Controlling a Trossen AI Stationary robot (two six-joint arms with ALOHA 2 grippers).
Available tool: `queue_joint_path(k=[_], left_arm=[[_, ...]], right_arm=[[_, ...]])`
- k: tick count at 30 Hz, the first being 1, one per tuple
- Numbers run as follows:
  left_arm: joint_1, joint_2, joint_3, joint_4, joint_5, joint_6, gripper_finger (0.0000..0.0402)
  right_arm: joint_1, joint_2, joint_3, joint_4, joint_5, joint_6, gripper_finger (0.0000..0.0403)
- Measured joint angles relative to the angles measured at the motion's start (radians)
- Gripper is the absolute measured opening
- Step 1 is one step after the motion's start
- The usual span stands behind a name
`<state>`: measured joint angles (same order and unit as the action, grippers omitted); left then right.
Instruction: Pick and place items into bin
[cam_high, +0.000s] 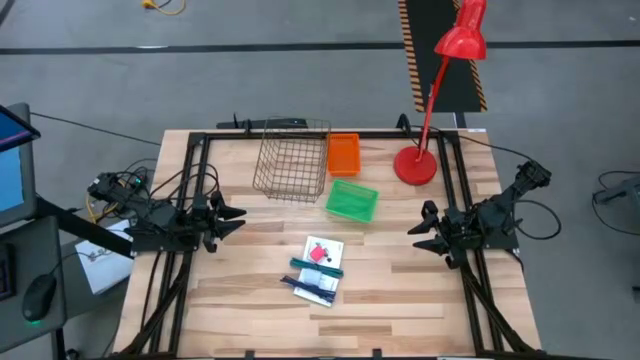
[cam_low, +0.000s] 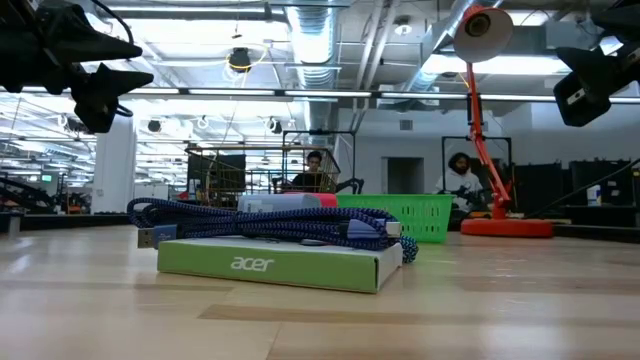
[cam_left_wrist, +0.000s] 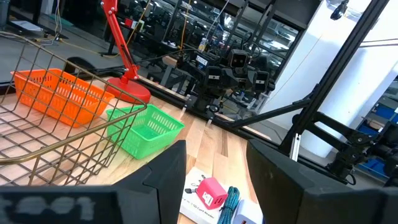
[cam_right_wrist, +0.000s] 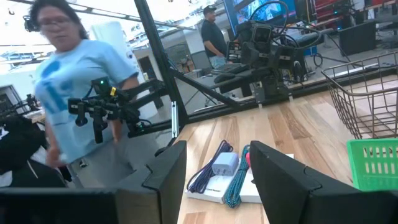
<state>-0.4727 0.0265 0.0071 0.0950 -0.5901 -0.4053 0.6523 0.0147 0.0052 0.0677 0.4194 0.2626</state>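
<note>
The items lie in one small pile (cam_high: 318, 270) at the table's middle, toward the near edge. A flat white box (cam_low: 275, 262) with a green side rests on the wood. A blue braided cord (cam_low: 270, 218) and a teal cord (cam_high: 316, 266) lie across it. A pink cube (cam_left_wrist: 211, 193) and a small white plug (cam_right_wrist: 225, 163) sit on top. My left gripper (cam_high: 238, 218) hovers open left of the pile, pointing toward it. My right gripper (cam_high: 415, 232) hovers open right of the pile, also pointing toward it. Neither touches anything.
A wire basket (cam_high: 292, 158), an orange bin (cam_high: 343, 154) and a green bin (cam_high: 351, 200) stand beyond the pile, toward the far edge. A red desk lamp's base (cam_high: 415, 165) sits far right. Bare wood lies around the pile. A person (cam_right_wrist: 74, 87) stands beyond the table.
</note>
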Motion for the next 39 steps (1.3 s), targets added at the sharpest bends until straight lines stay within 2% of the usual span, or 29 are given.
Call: queue_joint_path(k=[10,13,17,20,32,39], left_arm=[[0.0,0.0,0.0,0.008,-0.004,-0.011,0.0158],[0.006,-0.001,0.0,0.051,-0.082,0.001,0.0158],[0.015,-0.001,0.005,0.049,-0.254,0.042,0.0158],[0.016,0.0,0.007,0.012,-0.313,0.042,0.0158],[0.016,-0.001,0.012,-0.006,-0.313,0.002,0.0158],[0.017,0.0,0.014,-0.025,-0.332,-0.204,0.0158]], right_arm=[[0.0,0.0,0.0,0.0,0.0,0.0,0.0171],[0.0,0.0,0.0,0.0,0.0,0.0,0.0171],[0.0,0.0,0.0,0.0,0.0,0.0,0.0171],[0.0,0.0,0.0,0.0,0.0,0.0,0.0171],[0.0,0.0,0.0,0.0,0.0,-0.001,0.0171],[0.0,0.0,0.0,0.002,0.003,0.047,0.0171]])
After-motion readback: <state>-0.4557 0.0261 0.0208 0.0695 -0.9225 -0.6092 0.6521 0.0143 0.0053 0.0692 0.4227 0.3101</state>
